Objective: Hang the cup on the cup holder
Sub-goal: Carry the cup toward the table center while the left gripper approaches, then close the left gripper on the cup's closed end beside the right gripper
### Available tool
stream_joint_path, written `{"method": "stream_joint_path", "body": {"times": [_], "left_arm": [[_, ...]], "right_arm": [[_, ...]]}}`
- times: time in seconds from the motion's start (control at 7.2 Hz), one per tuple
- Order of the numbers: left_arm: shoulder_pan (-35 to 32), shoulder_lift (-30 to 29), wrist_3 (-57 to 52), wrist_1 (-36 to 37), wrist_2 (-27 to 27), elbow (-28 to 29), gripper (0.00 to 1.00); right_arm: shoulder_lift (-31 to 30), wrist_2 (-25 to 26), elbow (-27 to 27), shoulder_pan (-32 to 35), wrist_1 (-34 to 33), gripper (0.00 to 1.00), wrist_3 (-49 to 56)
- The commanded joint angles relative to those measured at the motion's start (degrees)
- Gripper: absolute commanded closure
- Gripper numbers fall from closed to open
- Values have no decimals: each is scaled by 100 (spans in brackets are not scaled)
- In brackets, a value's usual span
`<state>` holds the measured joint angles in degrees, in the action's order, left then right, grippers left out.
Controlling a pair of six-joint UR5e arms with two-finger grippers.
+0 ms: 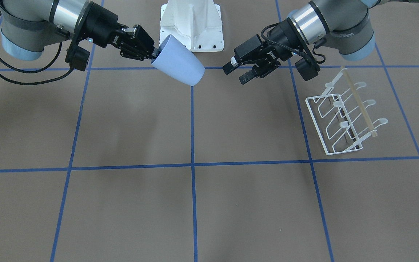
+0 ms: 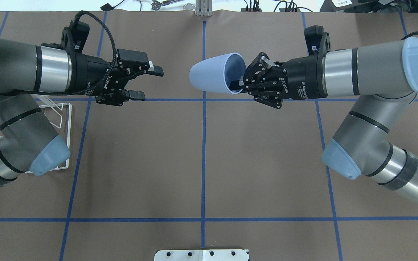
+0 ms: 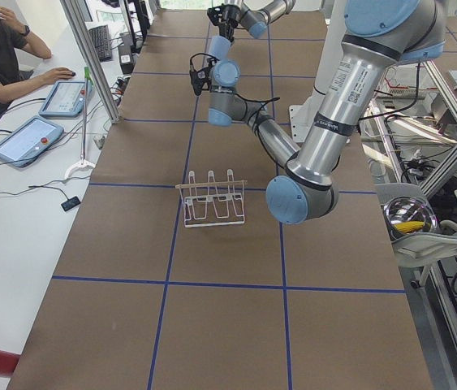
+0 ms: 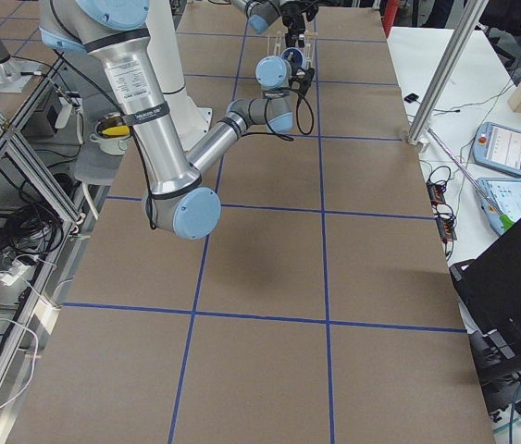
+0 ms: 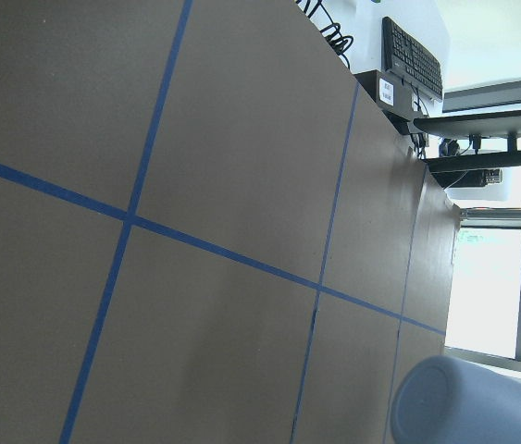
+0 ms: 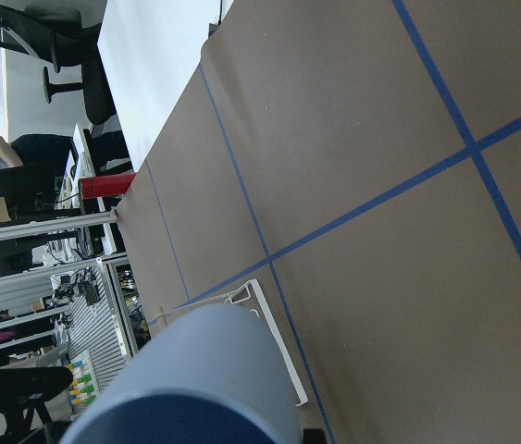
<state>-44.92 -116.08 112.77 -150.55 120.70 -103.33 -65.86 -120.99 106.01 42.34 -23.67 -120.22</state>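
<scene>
In midair the right gripper [image 2: 240,84] pinches the rim of a pale blue tapered plastic cup [image 2: 210,74], the left gripper [image 2: 151,83] spread empty; the white wire cup holder [image 1: 340,116] stands bare, nothing hung yet.

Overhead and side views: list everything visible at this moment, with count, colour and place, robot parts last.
cup: 1, pale blue, in the air over the table's middle, tilted, held at its rim.
cup holder: 1, white wire with a light wooden bar, standing on the table on the robot's left side, no cup on it.
table: 1, brown top.
tape lines: several, blue, forming a grid on the table.
person: 1, dark shirt, seated at the white side desk.
tablets: 2, grey with pale screens, on that desk.
mount: 1, white, at the robot's edge of the table.
left gripper: 1, black, open and empty, facing the cup's base.
right gripper: 1, black, shut on the cup's rim.
</scene>
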Motion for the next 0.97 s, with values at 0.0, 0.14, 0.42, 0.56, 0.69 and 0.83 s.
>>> {"method": "stream_joint_path", "body": {"times": [0.0, 0.14, 0.42, 0.56, 0.69, 0.83], "left_arm": [[9, -99, 412, -228, 15, 58, 2], [0, -169, 482, -238, 15, 50, 2], [0, -152, 1166, -1451, -334, 337, 2], [9, -160, 1255, -2277, -441, 792, 2], [9, -134, 1760, -3077, -634, 1110, 2], [27, -134, 2166, -3825, -1053, 1453, 2]], "right_arm": [[-49, -4, -2, -147, 432, 100, -274], [-49, -13, -2, -217, 520, 100, -283], [-93, -13, -2, -288, 652, 100, -283], [-93, -13, -2, -306, 688, 100, -283], [-93, -4, -2, -332, 775, 100, -291], [-85, -4, -2, -332, 811, 100, -405]]}}
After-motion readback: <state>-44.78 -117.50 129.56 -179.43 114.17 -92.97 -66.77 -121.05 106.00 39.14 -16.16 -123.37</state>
